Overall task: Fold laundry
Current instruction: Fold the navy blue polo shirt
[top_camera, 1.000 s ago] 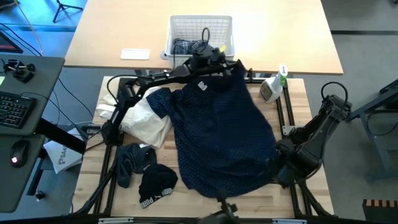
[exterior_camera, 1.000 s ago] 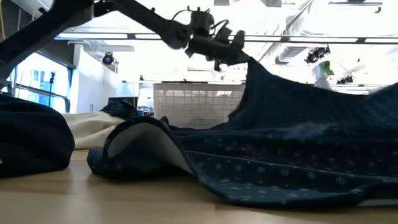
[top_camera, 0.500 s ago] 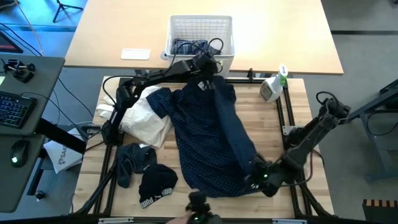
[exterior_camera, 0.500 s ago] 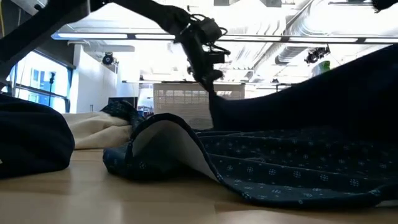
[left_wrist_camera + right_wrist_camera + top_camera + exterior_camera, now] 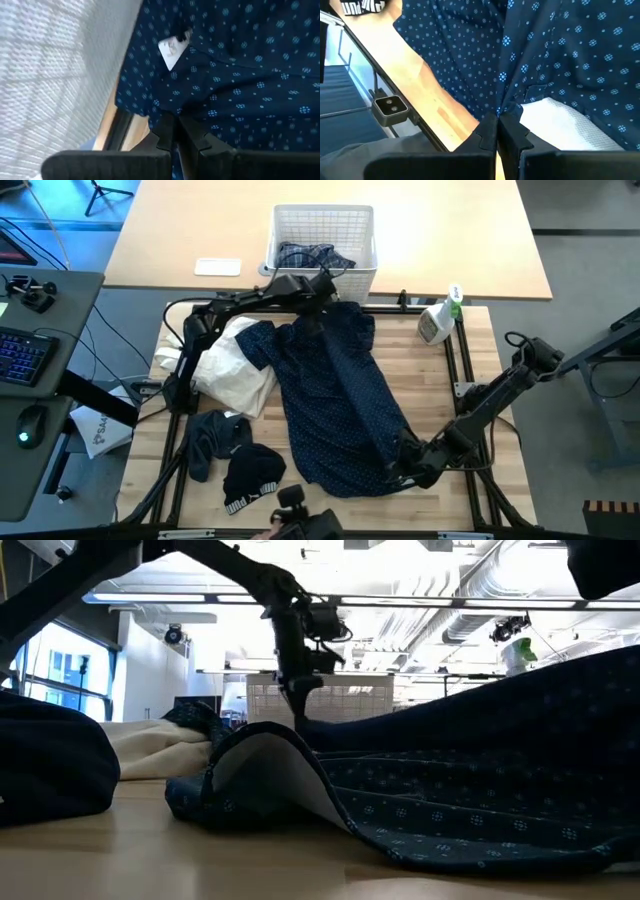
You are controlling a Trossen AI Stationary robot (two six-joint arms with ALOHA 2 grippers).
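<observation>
The navy shirt with tiny white dots [image 5: 335, 395] lies lengthwise on the wooden table, its right side folded over toward the middle. My left gripper [image 5: 315, 305] is shut on its far end by the collar, just in front of the white basket [image 5: 322, 230]. My right gripper [image 5: 400, 465] is shut on its near right part. A plaid shirt [image 5: 308, 255] lies in the basket. Two small dark pieces [image 5: 213, 442] [image 5: 252, 475] rest on the table's near left. My left gripper pinches the shirt's far edge [image 5: 170, 107] between its two fingers, a little way from the white collar label [image 5: 172, 50]. The fingers slant down from the far left. The cloth hangs just below them [image 5: 300, 715] and runs down onto the table. My right gripper pinches a fold of the shirt [image 5: 506, 107] near its near right end, where the pale inner side [image 5: 560, 125] shows. The fingers slant down from the table's right. The cloth rises toward this hold [image 5: 560, 690], off the table, while the middle lies flat.
A cream cloth [image 5: 235, 370] lies left of the shirt. A spray bottle [image 5: 438, 318] stands at the far right corner. Black frame rails [image 5: 460, 370] run along the table's edges. A white card [image 5: 217, 267] lies on the far table beside the basket.
Both grippers have sunk and tipped to point downward, still shut on the shirt. The left one has come away from the basket toward the near edge; the right one has gone toward the table's left. The shirt's raised right side has folded over onto its middle, making it narrower.
</observation>
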